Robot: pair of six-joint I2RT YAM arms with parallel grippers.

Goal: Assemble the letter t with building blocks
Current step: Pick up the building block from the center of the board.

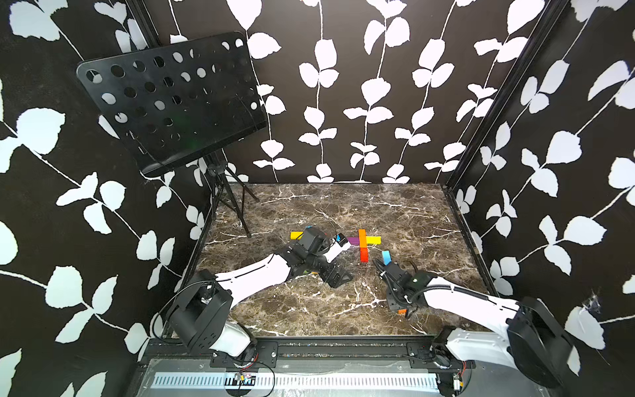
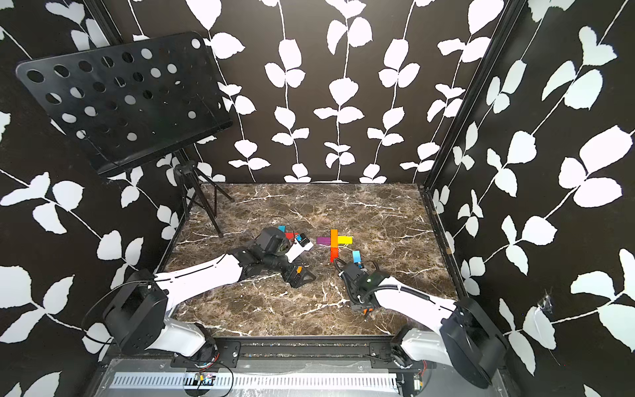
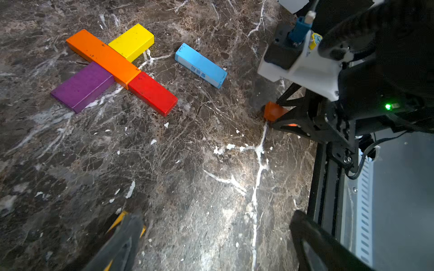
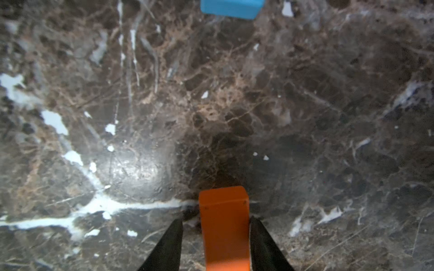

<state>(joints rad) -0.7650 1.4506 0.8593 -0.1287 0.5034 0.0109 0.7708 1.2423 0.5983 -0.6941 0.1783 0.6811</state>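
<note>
Black leafy wallpaper (image 1: 378, 103) all round and a brown marble table (image 1: 309, 309), with a music stand (image 1: 171, 99) off in the back left corner. Mid-table there's the letter t (image 1: 362, 242) lying flat: a long orange bar (image 3: 103, 56) with a red block (image 3: 152, 93) butted on its near end, plus a purple block (image 3: 82, 86) and a yellow block (image 3: 131, 42) as the crossbar. A light blue block (image 3: 200, 65) lies near the red one, not touching. The right claw (image 4: 216, 220) is down at the table straddling a small orange block (image 4: 224, 211). One finger (image 4: 259, 237) is against it and the other shows a sliver of gap, so I can't tell if it's really clamped. The left claw (image 3: 215, 214) is spread wide, holding nothing. A few more blocks (image 1: 296, 235) peek out behind the left arm (image 1: 254, 275).
</note>
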